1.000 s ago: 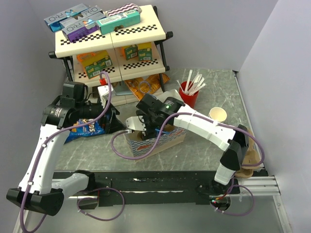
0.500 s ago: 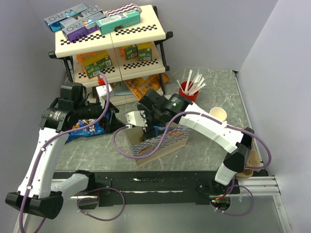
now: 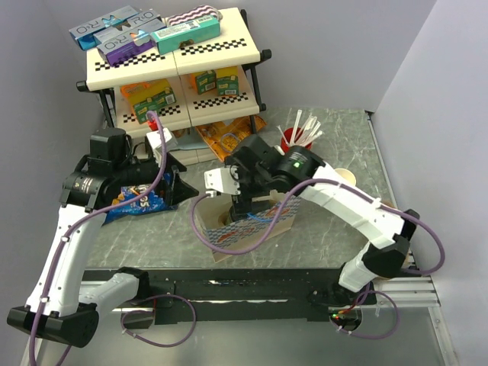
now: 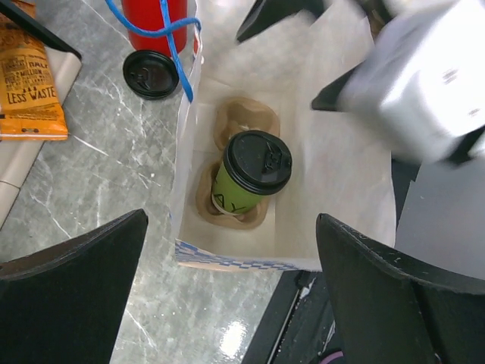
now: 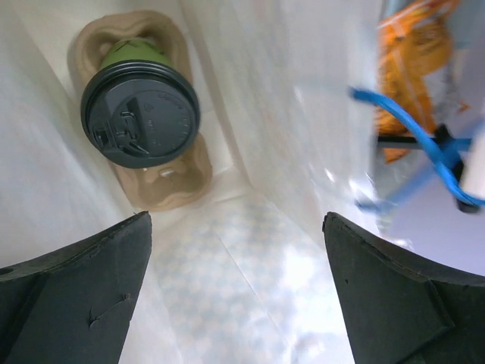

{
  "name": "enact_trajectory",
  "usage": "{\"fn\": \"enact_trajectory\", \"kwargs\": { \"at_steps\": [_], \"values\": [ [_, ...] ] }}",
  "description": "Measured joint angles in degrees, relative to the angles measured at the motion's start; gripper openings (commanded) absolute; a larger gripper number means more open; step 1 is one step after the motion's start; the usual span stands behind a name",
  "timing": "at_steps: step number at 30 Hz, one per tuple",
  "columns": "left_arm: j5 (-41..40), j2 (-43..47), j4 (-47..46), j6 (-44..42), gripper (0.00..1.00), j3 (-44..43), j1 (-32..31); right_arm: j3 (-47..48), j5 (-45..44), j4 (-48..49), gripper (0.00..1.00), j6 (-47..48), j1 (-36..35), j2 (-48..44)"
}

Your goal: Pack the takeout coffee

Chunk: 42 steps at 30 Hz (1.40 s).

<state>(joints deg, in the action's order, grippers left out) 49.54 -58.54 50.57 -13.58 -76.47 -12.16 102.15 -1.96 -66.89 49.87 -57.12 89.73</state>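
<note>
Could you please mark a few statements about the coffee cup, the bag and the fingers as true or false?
1. The lidded green cup stands in a cardboard carrier inside the paper bag. True.
2. The carrier's second slot holds another cup. False: it is empty.
3. A loose black lid lies on the table beside the red cup. True.
4. The right fingers are shut on the cup. False: they are open and hold nothing.

White left arm (image 3: 61, 252) and right arm (image 3: 343, 202), black joints (image 3: 99, 183), looping purple cables (image 3: 163, 152), broad black fingers (image 4: 68, 265)
</note>
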Motion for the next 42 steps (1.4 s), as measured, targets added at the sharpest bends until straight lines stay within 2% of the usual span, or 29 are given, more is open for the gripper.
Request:
{"fn": "enact_trajectory", "kwargs": {
  "at_steps": [12, 28, 42],
  "values": [
    [-0.5, -0.2, -3.7, 2.6, 0.99, -0.4, 0.0, 3.6, -0.4, -0.2, 1.0, -0.3, 0.0, -3.7],
    [-3.6, -2.5, -4.4, -1.0, 0.99, -4.7, 0.0, -2.4, -0.6, 0.1, 1.0, 0.4, 1.7, -11.5],
    [-4.4, -3.0, -5.3, -1.5, 0.99, -6.0, 0.1, -2.3, 0.1, 1.2, 1.0, -1.0, 2.3, -12.1]
  ]
}}
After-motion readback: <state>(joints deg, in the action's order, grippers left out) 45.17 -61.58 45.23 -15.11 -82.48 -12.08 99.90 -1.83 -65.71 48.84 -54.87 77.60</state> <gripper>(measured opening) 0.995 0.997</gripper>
